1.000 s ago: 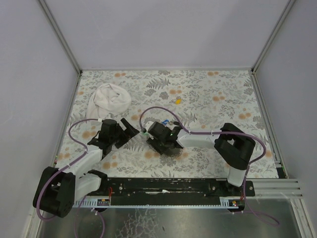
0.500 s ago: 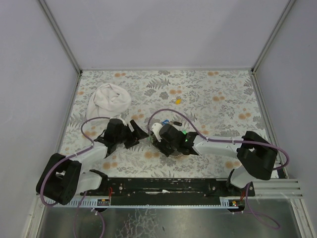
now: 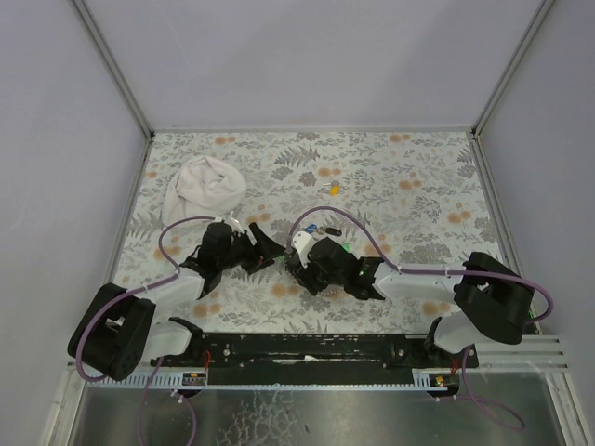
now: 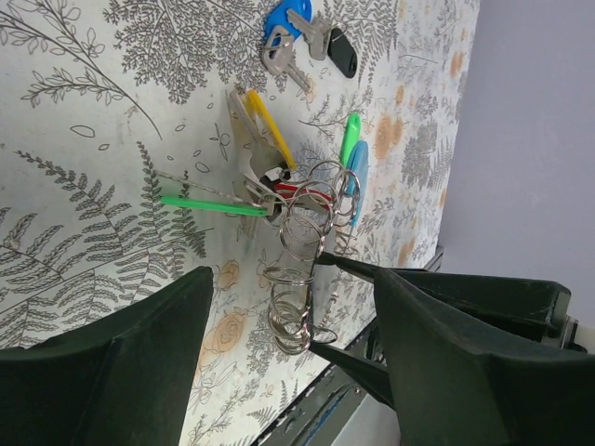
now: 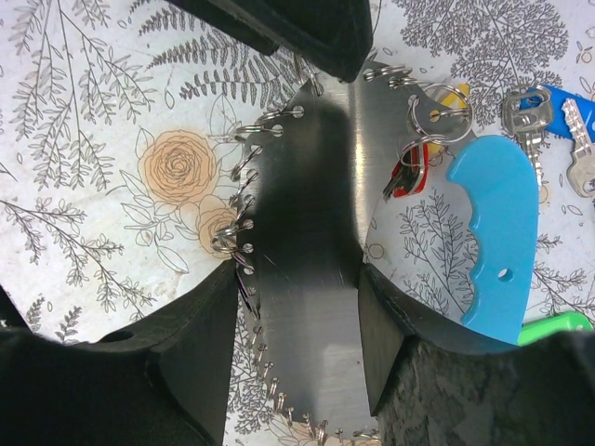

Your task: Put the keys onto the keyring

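The right gripper [image 5: 297, 307] is clamping its jaws on the keyring [image 4: 296, 279], one finger [image 5: 200, 362] pressing each side of the flat silver plate, which is filling the gap between them in the right wrist view. From the left wrist camera the same black fingertips are bracketing the stack of metal rings at both ends. The keyring is being held above the floral table [image 3: 418, 186], near the front and roughly midway between the two arms.

The left gripper [image 3: 260, 251] is pointing at the keyring from the left with its jaws standing wide apart and nothing gripped between them; its fingers [image 4: 102, 372] are framing the plate without touching it.

At the far end of the plate the rings are bunching into a cluster. A light-blue curved piece [image 4: 359, 172], a small red bit [image 4: 299, 190] and a yellow strip [image 4: 268, 121] are sitting in that cluster. A green key [image 4: 209, 206] is lying against it, sticking out sideways; whether it is threaded on a ring I cannot tell.

Beyond the cluster and clear of it, a blue key [image 4: 279, 19] and a black key [image 4: 342, 51] are lying close together beside a plain silver key [image 4: 284, 65]. A yellow key [image 3: 334, 189] is lying alone farther back on the table, well apart from the rest. A white cloth [image 3: 204, 186] is sitting bundled at the back left
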Robot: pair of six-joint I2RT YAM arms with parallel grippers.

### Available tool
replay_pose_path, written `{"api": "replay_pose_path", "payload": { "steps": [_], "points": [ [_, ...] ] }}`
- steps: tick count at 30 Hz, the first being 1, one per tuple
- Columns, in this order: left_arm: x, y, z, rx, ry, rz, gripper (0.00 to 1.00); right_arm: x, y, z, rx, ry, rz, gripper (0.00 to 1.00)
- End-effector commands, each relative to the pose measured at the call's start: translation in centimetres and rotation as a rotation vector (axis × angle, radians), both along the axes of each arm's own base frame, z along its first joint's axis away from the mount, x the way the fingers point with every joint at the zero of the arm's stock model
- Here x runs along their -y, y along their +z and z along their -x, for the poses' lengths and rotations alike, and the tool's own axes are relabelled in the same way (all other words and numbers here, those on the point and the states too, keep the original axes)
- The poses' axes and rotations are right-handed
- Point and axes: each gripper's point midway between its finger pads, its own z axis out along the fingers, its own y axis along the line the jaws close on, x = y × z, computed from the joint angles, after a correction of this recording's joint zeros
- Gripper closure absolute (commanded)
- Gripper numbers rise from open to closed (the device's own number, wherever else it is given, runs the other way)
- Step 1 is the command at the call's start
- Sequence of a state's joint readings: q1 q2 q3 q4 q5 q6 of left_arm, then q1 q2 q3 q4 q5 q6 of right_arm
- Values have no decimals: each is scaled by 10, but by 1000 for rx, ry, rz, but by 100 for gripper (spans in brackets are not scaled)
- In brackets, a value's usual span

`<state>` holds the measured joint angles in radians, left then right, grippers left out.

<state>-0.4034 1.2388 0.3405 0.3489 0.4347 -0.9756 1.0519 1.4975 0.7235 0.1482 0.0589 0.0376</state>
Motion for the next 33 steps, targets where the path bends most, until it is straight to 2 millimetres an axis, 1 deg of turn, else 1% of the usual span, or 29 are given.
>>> {"api": "replay_pose_path", "payload": {
  "steps": [1,6,14,17,24,27,29,33],
  "points": [
    [6,17,-2,64,-10,67,32,-27,45,-9,73,-2,-205,64],
    [9,19,2,67,-21,103,36,-29,55,-13,102,-18,-249,63],
    [19,34,8,126,-55,155,52,-28,65,-16,123,-62,-328,64],
    [22,36,9,144,-64,149,60,-28,68,-17,127,-82,-364,63],
    [29,43,9,187,-91,132,77,-24,68,-17,134,-113,-406,63],
    [30,49,6,220,-93,108,88,-22,69,-17,140,-118,-423,62],
    [31,52,5,238,-97,83,95,-21,69,-15,139,-113,-425,59],
    [29,59,-1,276,-102,-4,98,-15,75,-13,157,-111,-442,55]
  ]
}}
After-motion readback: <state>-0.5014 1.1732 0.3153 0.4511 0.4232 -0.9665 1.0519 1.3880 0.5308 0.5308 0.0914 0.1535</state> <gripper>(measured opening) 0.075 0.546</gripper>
